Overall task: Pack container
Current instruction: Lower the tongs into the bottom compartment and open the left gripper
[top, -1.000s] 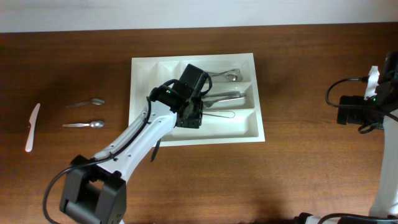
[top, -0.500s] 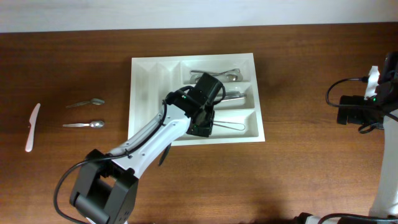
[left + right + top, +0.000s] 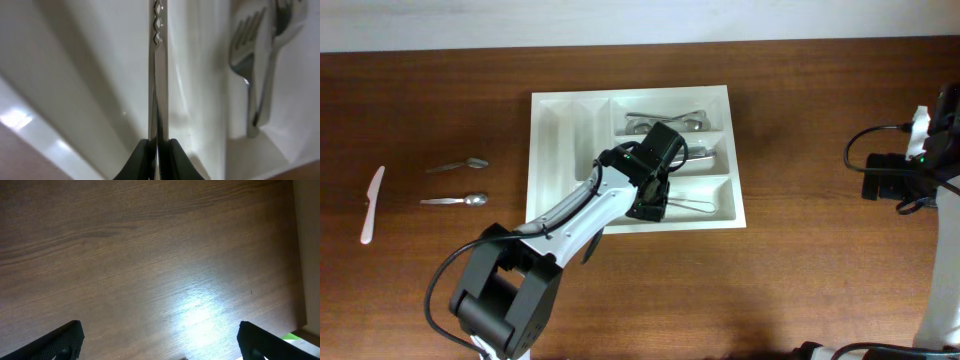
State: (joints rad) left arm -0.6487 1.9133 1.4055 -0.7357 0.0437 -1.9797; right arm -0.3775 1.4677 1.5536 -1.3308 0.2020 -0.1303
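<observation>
White container [image 3: 560,120] sits mid-table, and the left gripper [image 3: 157,150] is down over its nearest long compartment, pinched tight on a slim metal utensil [image 3: 158,75]. Right gripper [image 3: 160,339] hangs at the table's right side, fingers spread wide over bare wood.

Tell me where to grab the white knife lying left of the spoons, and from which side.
Take the knife near the middle of its length, coming straight down from above with the jaws closing across its narrow width. It lies flat on the table, long and thin, with bare wood on both sides.
</observation>
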